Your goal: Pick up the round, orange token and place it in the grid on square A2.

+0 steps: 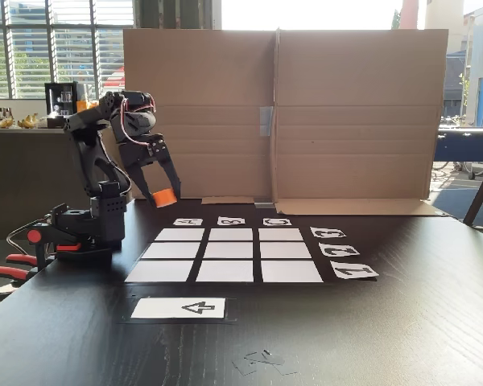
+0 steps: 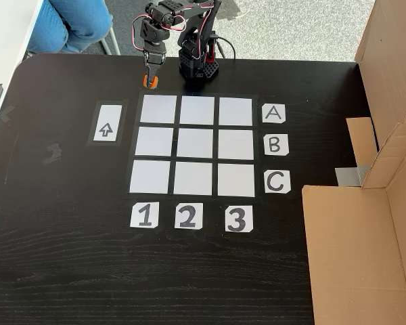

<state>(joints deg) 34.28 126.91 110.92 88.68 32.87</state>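
Nearest the camera, the white paper strip with a black arrow lies on the black table. Left of the white nine-cell paper grid, the black gripper clamps the small orange plastic token, lifted off the table, likely for carrying to square A2.

— What can you read from there?
— I see white cards beside the grid: A, B and C down one side, A nearest my fingers.
— Numbers?
— Cards 1, 2, 3 along the edge farthest from them. A white strip bears a black arrow.
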